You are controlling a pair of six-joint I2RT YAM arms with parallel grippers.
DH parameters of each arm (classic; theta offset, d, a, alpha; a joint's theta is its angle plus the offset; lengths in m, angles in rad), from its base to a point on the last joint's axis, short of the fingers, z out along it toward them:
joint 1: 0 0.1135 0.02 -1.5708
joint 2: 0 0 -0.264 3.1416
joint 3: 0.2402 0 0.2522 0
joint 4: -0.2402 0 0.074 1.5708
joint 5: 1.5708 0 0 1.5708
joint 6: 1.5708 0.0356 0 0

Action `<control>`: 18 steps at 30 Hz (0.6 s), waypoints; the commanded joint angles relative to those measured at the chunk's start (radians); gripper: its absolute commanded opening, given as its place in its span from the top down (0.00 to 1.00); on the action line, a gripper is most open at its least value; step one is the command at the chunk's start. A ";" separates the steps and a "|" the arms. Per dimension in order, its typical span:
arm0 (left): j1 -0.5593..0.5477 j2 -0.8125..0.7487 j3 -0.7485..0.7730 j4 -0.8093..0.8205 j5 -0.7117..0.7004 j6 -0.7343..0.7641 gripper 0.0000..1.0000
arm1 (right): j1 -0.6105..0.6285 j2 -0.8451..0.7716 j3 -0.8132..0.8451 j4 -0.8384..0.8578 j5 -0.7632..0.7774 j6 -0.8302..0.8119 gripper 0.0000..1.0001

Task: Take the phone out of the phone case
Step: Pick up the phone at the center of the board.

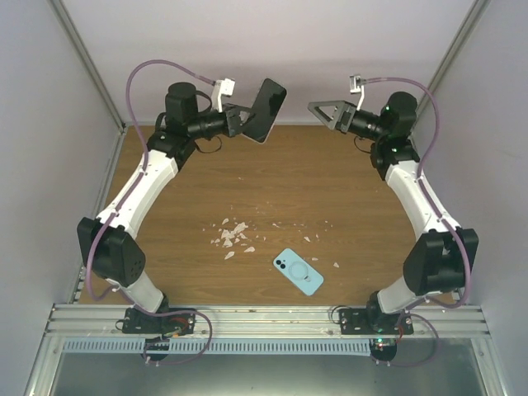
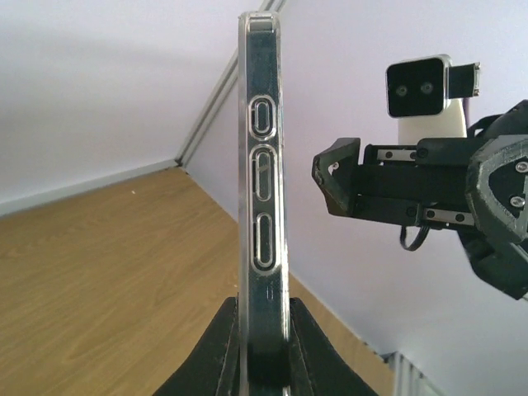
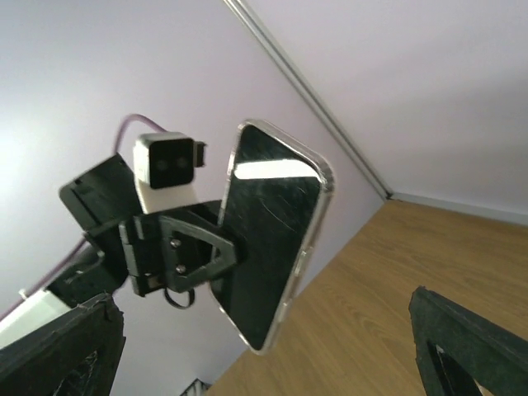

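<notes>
Two arms are raised at the far side of the table (image 1: 330, 181), with their wrists turned toward each other. The left gripper (image 1: 244, 120) is clamped on the lower end of the phone case (image 1: 266, 109) and holds it in the air, near the middle of the far side, clear of the wood. In the left wrist view the case stands edge-on and upright between the black fingers (image 2: 219, 351). Its rim is transparent, with three long button cut-outs down the side. In the right wrist view its broad face is dark and glossy, with scratches. I cannot tell whether a handset sits inside it.

The right gripper (image 1: 320, 115) is level with the case and just to its right, apart from it. Its jaws are spread wide and hold nothing.

One light blue phone (image 1: 298, 271) lies flat, back up, near the front edge at centre. A ring mark and two lenses show on it. Some white scraps (image 1: 233, 236) are scattered just to its left, and a few lie further right.
</notes>
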 commanded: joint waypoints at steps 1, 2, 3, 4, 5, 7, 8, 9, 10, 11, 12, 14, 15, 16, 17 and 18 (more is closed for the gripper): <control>0.028 -0.076 -0.099 0.330 0.133 -0.244 1.00 | 0.051 0.046 0.056 0.067 0.026 0.115 0.06; 0.030 -0.081 -0.117 0.362 0.141 -0.275 1.00 | 0.062 0.056 0.062 0.080 0.032 0.137 0.07; 0.033 -0.082 -0.129 0.393 0.148 -0.304 1.00 | 0.071 0.066 0.064 0.093 0.033 0.158 0.07; 0.034 -0.082 -0.138 0.419 0.157 -0.332 1.00 | 0.080 0.074 0.064 0.112 0.036 0.179 0.08; 0.035 -0.081 -0.146 0.443 0.163 -0.354 1.00 | 0.087 0.082 0.062 0.128 0.038 0.199 0.08; 0.035 -0.083 -0.162 0.490 0.173 -0.393 1.00 | 0.099 0.093 0.057 0.136 0.049 0.222 0.10; 0.035 -0.085 -0.171 0.510 0.173 -0.411 1.00 | 0.106 0.098 0.055 0.138 0.052 0.228 0.10; 0.035 -0.085 -0.179 0.526 0.171 -0.430 1.00 | 0.114 0.100 0.055 0.139 0.055 0.230 0.11; 0.034 -0.085 -0.188 0.542 0.168 -0.450 1.00 | 0.121 0.102 0.055 0.139 0.057 0.233 0.12; 0.032 -0.086 -0.198 0.564 0.166 -0.462 1.00 | 0.128 0.103 0.057 0.142 0.056 0.237 0.13; 0.031 -0.088 -0.210 0.586 0.161 -0.478 1.00 | 0.134 0.105 0.058 0.150 0.055 0.241 0.14; 0.026 -0.092 -0.228 0.619 0.158 -0.502 1.00 | 0.143 0.107 0.059 0.162 0.057 0.251 0.17; 0.023 -0.094 -0.235 0.633 0.156 -0.507 1.00 | 0.146 0.109 0.058 0.168 0.055 0.259 0.19; 0.020 -0.096 -0.239 0.639 0.154 -0.512 1.00 | 0.150 0.109 0.056 0.177 0.056 0.268 0.21; 0.018 -0.098 -0.245 0.645 0.153 -0.516 1.00 | 0.154 0.108 0.051 0.190 0.055 0.277 0.23; 0.017 -0.100 -0.251 0.654 0.154 -0.524 1.00 | 0.158 0.109 0.047 0.201 0.055 0.287 0.26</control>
